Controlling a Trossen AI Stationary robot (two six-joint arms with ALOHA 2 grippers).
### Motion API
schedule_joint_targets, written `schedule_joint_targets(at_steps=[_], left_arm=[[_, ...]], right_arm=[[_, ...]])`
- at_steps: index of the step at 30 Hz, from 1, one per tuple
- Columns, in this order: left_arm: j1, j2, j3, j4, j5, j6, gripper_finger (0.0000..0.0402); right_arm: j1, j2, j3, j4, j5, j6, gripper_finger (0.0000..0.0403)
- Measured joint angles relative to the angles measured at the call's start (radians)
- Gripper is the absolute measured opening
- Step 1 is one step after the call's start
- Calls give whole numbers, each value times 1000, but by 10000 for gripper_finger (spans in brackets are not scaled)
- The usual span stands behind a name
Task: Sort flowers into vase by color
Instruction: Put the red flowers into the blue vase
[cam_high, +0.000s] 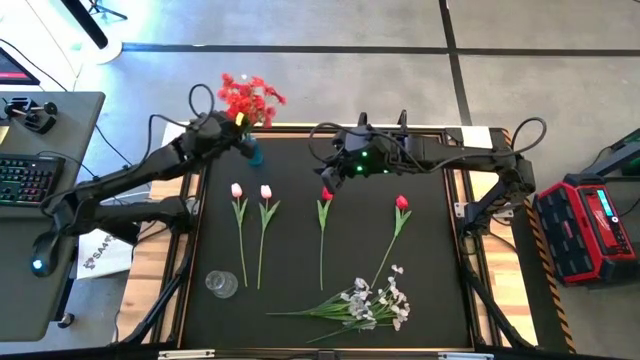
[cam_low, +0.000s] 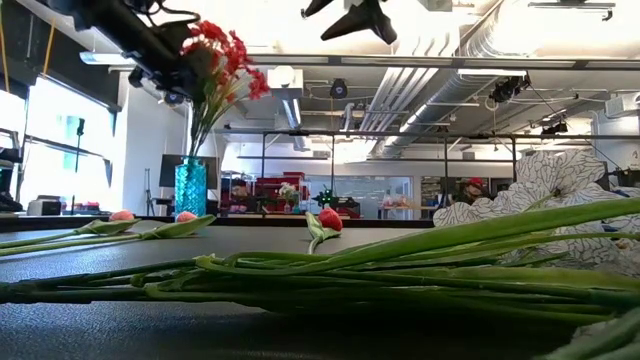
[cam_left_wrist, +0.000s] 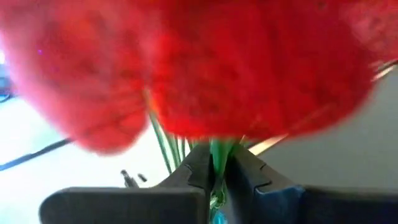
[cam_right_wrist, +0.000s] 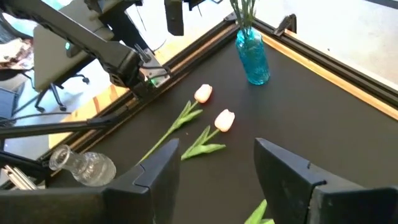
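Overhead, table-level, 2 wrist cams; all see table (cam_high: 300, 215).

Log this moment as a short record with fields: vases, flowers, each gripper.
blue vase: upright at the mat's far left, red bunch in it
clear vase: near left, standing upright
pink tulips: two, lying flat
red tulips: two, lying flat
white spray: near edge
left gripper: shut on the red bunch's stems
right gripper: open, over the mat

My left claw (cam_high: 238, 128) holds a bunch (cam_high: 249, 98) in the vase (cam_high: 254, 153) at the tabletop's (cam_high: 430, 230) far-left corner; four tulips (cam_high: 265, 192) lie mid-tabletop, a spray (cam_high: 375, 303) nearest.
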Motion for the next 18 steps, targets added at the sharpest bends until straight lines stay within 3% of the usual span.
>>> schedule_joint_targets(at_steps=[9,18], left_arm=[[20,86,0,3,0,-74,51],[19,172,0,-11,-1,-128,56]], right_arm=[[0,0,0,-39,0,0,189],[0,0,0,-55,14,0,189]])
